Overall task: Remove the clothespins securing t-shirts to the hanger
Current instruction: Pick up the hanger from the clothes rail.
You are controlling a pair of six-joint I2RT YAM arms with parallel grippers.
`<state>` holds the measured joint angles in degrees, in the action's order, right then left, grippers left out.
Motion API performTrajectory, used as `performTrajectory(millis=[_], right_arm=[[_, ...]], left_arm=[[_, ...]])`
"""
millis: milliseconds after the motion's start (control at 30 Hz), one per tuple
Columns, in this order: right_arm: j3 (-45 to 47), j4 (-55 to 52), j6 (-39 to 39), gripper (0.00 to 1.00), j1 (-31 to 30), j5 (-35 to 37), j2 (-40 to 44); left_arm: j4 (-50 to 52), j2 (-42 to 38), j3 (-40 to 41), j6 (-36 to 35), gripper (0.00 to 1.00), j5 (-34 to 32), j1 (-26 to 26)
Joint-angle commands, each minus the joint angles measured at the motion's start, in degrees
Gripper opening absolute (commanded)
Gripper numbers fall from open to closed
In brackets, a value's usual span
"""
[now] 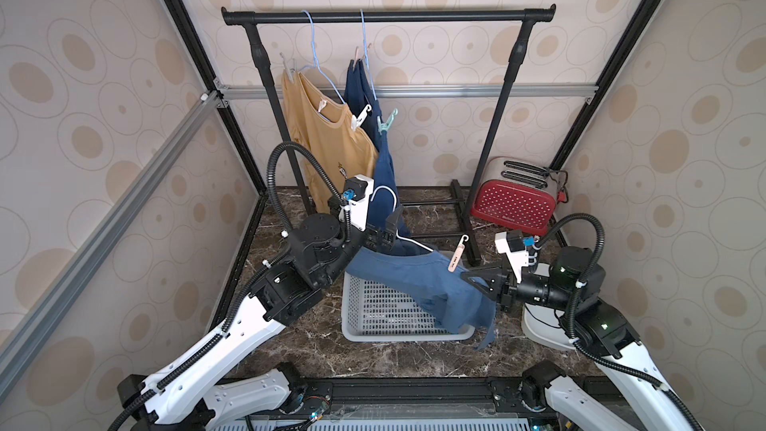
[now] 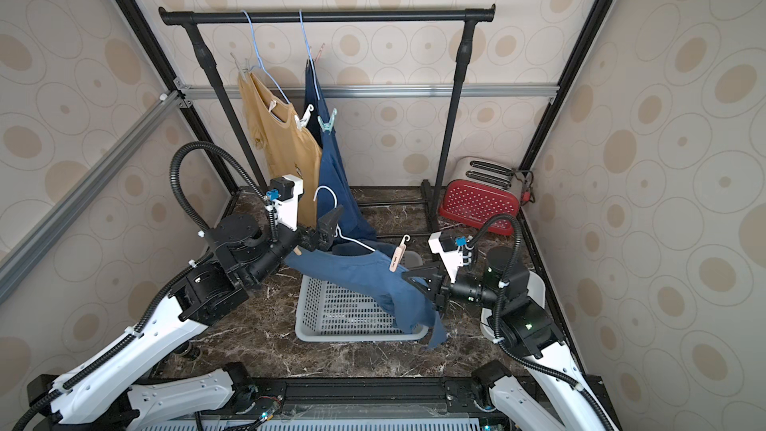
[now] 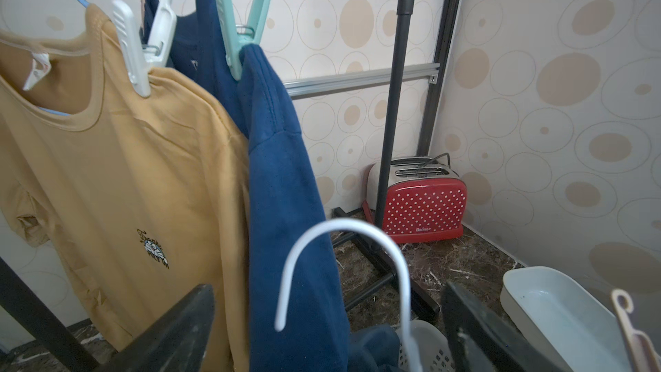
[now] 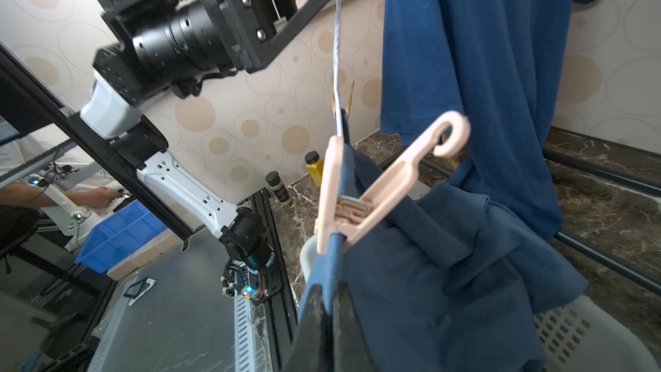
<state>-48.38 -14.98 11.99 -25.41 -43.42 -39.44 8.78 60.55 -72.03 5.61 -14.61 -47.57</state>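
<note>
A medium blue t-shirt (image 1: 414,279) on a white hanger (image 1: 383,190) is held off the rack, above the basket. My right gripper (image 1: 466,275) (image 4: 327,288) is shut on its shoulder edge, just below a pink clothespin (image 1: 456,257) (image 4: 375,187) clipped there. My left gripper (image 1: 391,230) (image 3: 329,331) stands open with the hanger's hook (image 3: 343,230) between its fingers, untouched. On the rack hang a yellow t-shirt (image 1: 323,138) and a dark blue t-shirt (image 1: 383,167). They carry a white clothespin (image 1: 359,116) (image 3: 132,51), a teal clothespin (image 1: 385,121) (image 3: 232,30), and far-shoulder pegs (image 1: 289,66).
The black rack (image 1: 389,16) spans the back. A grey perforated basket (image 1: 398,335) sits under the held shirt. A red dotted toaster (image 1: 514,201) stands at the back right, and a white dish (image 3: 558,309) lies under the right arm.
</note>
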Motion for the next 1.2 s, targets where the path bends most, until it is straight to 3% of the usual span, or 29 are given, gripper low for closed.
performTrajectory(millis=[0, 167, 333, 533, 800, 1033, 1167], right_arm=[[1.37, 7.65, -2.8, 0.0, -2.5, 8.69, -0.72], [2.84, 11.33, -3.46, 0.0, -4.96, 14.44, -1.27], [3.97, 13.49, -3.9, 0.0, -5.44, 13.31, -1.3], [4.46, 14.1, -3.7, 0.0, -5.68, 11.02, -1.31], [4.01, 12.99, -3.97, 0.0, -5.85, 10.11, -1.65], [4.46, 12.35, -4.69, 0.0, -5.92, 10.59, -1.76], [4.66, 12.25, -5.03, 0.0, -5.85, 10.81, -2.02]], left_arm=[[4.89, 1.26, -5.11, 2.57, 0.99, -1.79, -0.54], [7.32, 2.09, -5.71, 4.72, 0.99, -5.04, -0.55], [10.31, 3.47, -6.66, 6.67, 0.99, -8.64, -0.42], [11.23, 6.02, -7.78, 9.03, 0.99, -2.56, 2.69], [9.08, 9.09, -8.37, 10.12, 0.79, 3.06, 4.33], [8.23, 9.26, -8.14, 10.83, 0.46, 4.11, 4.94], [8.02, 8.89, -7.79, 11.01, 0.44, 3.98, 4.97]])
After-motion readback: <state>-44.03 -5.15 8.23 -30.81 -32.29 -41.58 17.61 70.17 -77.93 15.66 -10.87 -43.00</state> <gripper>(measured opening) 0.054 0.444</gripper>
